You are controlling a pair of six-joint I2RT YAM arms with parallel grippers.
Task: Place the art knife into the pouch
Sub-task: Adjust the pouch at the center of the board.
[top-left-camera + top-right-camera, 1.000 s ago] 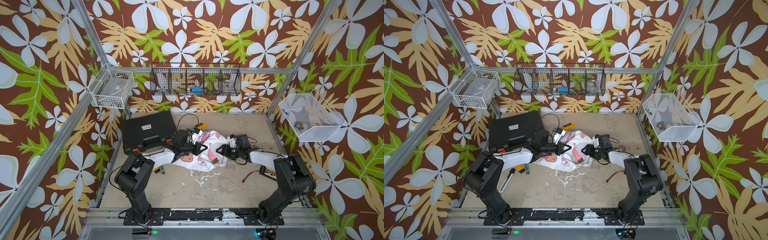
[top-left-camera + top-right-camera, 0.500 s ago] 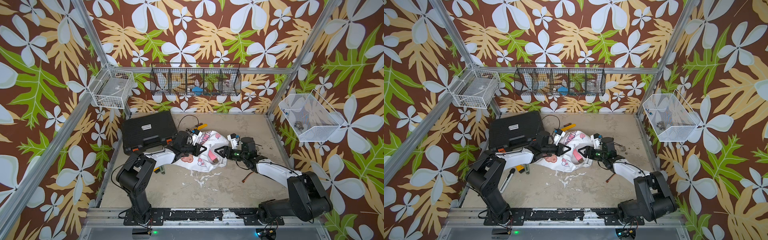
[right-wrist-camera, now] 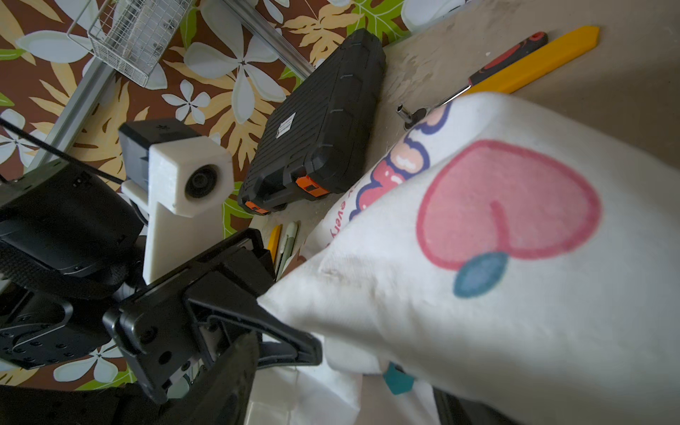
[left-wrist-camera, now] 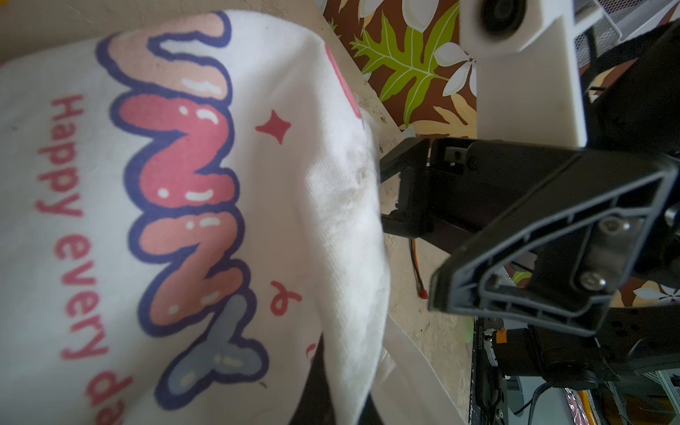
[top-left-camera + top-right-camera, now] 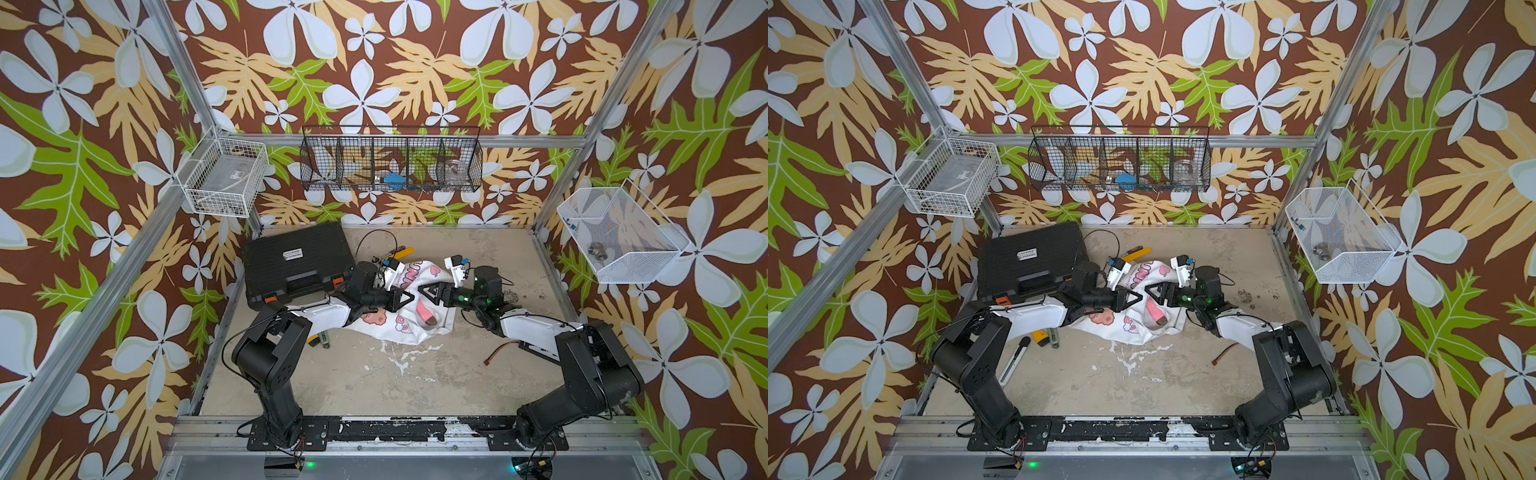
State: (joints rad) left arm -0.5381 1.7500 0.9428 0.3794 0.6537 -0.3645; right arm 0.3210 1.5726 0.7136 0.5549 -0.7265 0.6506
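The white cloth pouch with pink cartoon prints [image 5: 395,328] lies on the tabletop [image 5: 374,386] beside a black tool case [image 5: 297,259]. Left fingers [image 3: 287,331] pinch its rim; right fingers [image 4: 404,154] stand spread nearby. A pink stick [image 5: 428,316], perhaps the art knife, rests on it.

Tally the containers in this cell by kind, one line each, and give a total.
Wall baskets: 3 (white wire basket, black wire basket, white mesh basket)
Black tool case: 1
Cloth pouch: 1
Total: 5
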